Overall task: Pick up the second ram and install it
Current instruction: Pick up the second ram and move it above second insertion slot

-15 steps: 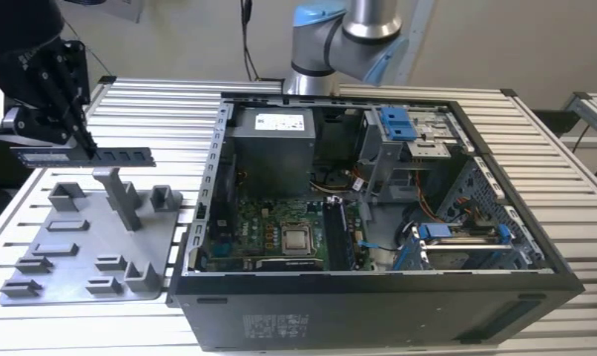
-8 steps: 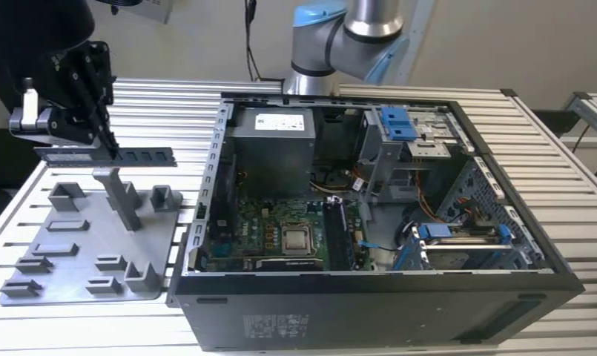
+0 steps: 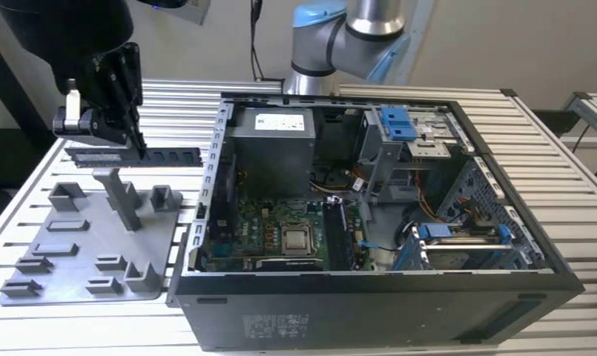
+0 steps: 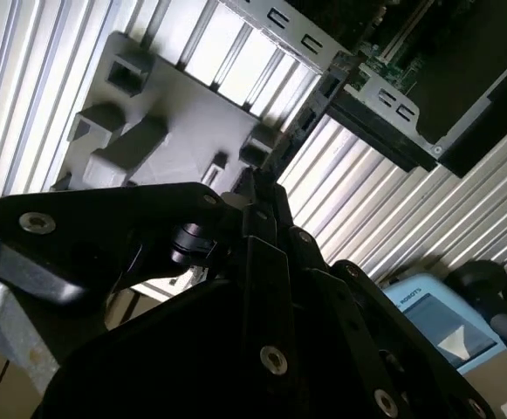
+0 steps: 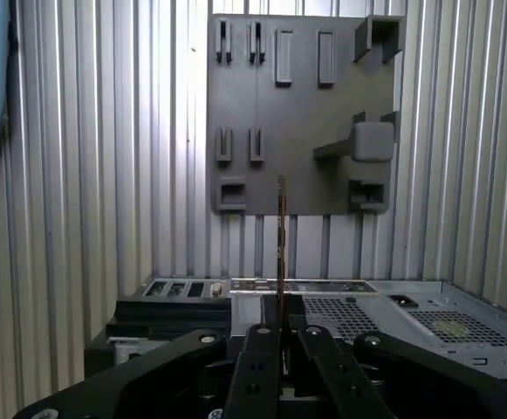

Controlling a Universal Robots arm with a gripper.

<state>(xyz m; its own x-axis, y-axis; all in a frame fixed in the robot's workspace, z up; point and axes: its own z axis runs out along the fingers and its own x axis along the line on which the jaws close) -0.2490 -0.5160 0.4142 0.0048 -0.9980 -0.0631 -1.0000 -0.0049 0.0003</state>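
My gripper (image 3: 132, 145) hangs at the exterior view's left, above the grey fixture tray (image 3: 73, 256), and is shut on the second ram (image 3: 159, 156). The dark stick is held level and lengthwise, clear of the tray's upright posts, with one end reaching towards the open computer case (image 3: 377, 304). In the first wrist view the ram (image 5: 281, 236) shows edge-on, rising from between the fingers (image 5: 263, 342) with the tray (image 5: 301, 113) behind it. In the second wrist view the ram (image 4: 298, 127) juts out past the gripper's black links. The green motherboard (image 3: 268, 222) lies inside the case with long black slots (image 3: 338, 236).
The case stands open on a slatted aluminium table (image 3: 575, 193), its side wall (image 3: 217, 170) just beside the ram's free end. Inside are a power supply (image 3: 271, 148), blue drive brackets (image 3: 397, 122) and cables. The arm's base (image 3: 342, 37) rises behind the case.
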